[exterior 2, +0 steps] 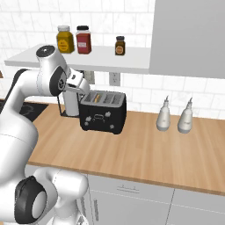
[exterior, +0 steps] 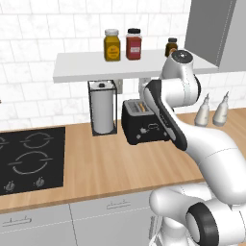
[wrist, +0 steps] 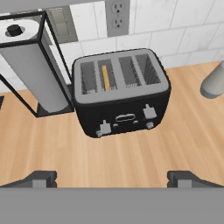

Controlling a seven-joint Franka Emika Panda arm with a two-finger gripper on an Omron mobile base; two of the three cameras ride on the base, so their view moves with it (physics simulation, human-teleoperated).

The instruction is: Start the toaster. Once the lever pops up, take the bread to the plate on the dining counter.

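Observation:
The black toaster (wrist: 120, 94) stands on the wood kitchen counter by the tiled wall, also seen in the left base view (exterior: 144, 126) and the right base view (exterior 2: 103, 112). A tan slice of bread (wrist: 105, 77) sits edge-up in its second slot from the left. Two small tabs show on the toaster's front; the lever (wrist: 105, 127) under the bread's side sits low on the left. My gripper (wrist: 111, 179) hovers above and in front of the toaster, open, with nothing between its fingertips. The plate and the dining counter are out of view.
A wire-framed paper-towel roll (wrist: 33, 65) stands right beside the toaster's left. A black cooktop (exterior: 31, 158) lies further left. Two pale bottles (exterior 2: 165, 115) stand to the right. A shelf (exterior: 77, 67) with jars hangs above; an outlet (wrist: 117, 17) is behind.

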